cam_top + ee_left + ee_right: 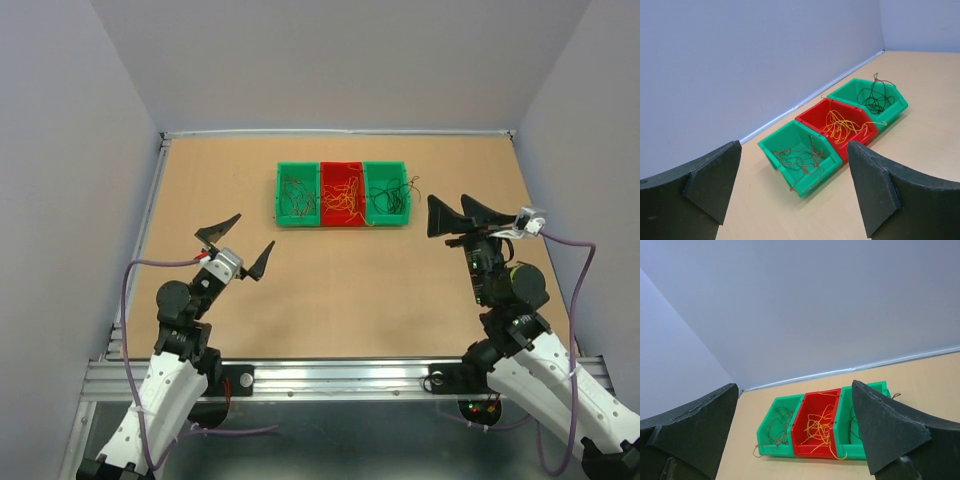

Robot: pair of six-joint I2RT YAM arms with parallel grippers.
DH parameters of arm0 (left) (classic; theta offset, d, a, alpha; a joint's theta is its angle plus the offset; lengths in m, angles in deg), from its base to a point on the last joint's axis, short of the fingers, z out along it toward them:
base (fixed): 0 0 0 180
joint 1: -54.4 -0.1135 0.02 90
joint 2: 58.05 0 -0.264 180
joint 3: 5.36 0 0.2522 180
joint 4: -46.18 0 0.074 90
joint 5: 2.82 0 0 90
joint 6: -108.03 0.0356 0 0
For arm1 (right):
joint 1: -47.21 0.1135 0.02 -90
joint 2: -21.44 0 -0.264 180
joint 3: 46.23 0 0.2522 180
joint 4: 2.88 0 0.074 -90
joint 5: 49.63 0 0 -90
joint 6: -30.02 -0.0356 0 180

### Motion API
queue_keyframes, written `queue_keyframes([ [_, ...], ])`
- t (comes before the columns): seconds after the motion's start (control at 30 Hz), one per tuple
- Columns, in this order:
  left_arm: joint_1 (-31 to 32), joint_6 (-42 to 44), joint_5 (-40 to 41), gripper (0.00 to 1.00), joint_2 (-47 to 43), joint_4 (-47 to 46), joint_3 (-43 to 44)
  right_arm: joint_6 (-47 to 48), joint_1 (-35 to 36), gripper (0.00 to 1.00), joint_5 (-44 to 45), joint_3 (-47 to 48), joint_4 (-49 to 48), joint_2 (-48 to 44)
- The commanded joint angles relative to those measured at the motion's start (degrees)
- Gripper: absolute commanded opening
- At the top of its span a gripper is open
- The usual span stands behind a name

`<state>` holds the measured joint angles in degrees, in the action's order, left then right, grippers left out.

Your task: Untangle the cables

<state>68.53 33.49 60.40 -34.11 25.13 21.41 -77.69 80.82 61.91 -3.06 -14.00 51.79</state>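
The cables lie sorted in three bins at the back middle of the table. Brown-red strands point(295, 195) fill the left green bin point(281, 172), orange-yellow strands point(343, 196) the red bin point(342, 165), black strands point(388, 198) the right green bin point(385, 167). In the left wrist view the brown-red point(805, 162), yellow point(845, 125) and black strands point(875, 97) show too. My left gripper point(236, 243) is open and empty at the near left. My right gripper point(462, 212) is open and empty to the right of the bins.
The table has a raised metal rim point(340, 132) at the front and grey walls at the back and both sides. A few strands hang over the bins' front lips point(840, 456). Thick purple arm cables point(585, 262) run beside both arms.
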Motion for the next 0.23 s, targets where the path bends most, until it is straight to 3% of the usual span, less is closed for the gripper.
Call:
queue_keyframes([
  [0.0,-0.24,2.03,-0.90,0.99,-0.04,-4.22,0.34,1.02,0.14,1.00,0.79,-0.84,-2.19,-0.38],
  [0.2,-0.16,2.82,-1.60,0.99,0.58,-4.22,0.26,0.49,0.14,0.99,0.43,-0.14,-1.75,1.20],
])
